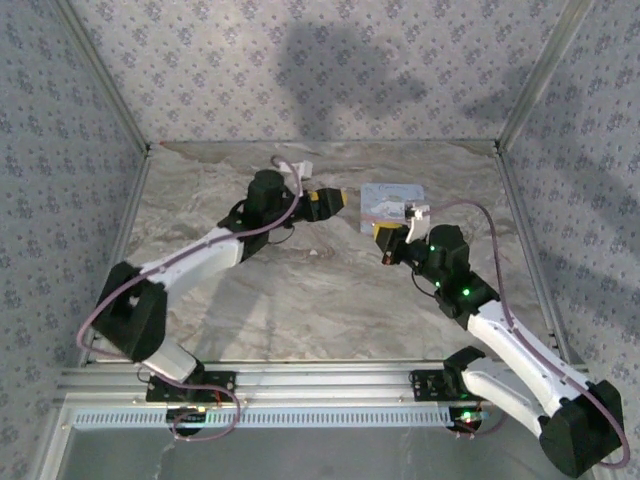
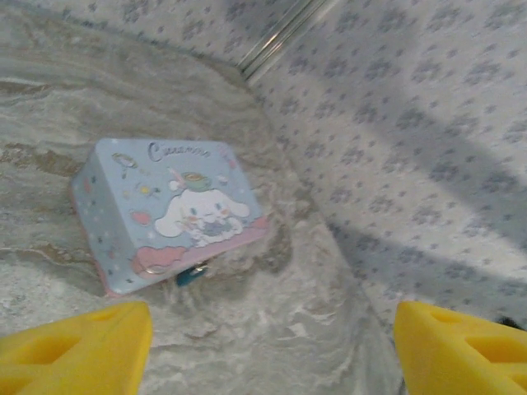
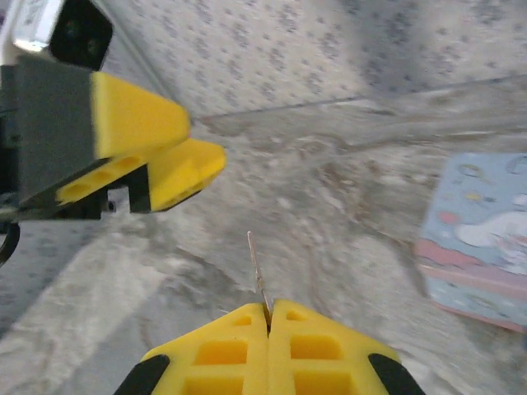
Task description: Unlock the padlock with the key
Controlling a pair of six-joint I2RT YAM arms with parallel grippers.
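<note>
Marbled grey-and-tan stone forms the table (image 1: 300, 300) in the top view, boxed in by walls (image 1: 300, 70) of pale patterned paper. The left gripper (image 1: 340, 200), yellow-tipped, reaches in from the left toward the far middle. The right gripper (image 1: 383, 238) comes from the right, and between and just beyond them lies a pale blue tin (image 1: 392, 200). At this size neither gripper's opening can be read, and the right wrist covers the tin's near corner. In the left wrist view, the left gripper is spread wide. Its two yellow fingers (image 2: 78, 350) are cut off at the bottom corners, with bare table between them. Beyond them the tin sits with its cartoon-printed lid facing the camera. The padlock (image 2: 191, 276) is a tiny teal-blue spot at the tin's near lower edge, beside its pink band. It is too blurred to tell whether it touches the tin or hangs from it, and its metal part cannot be made out. In the right wrist view, the right gripper is pressed closed on the key (image 3: 257, 267). The key is a thin silvery sliver standing up from the seam between the pads, seen edge-on so its teeth are unreadable. The left gripper hangs at upper left, and the tin is cut off by the right edge.
</note>
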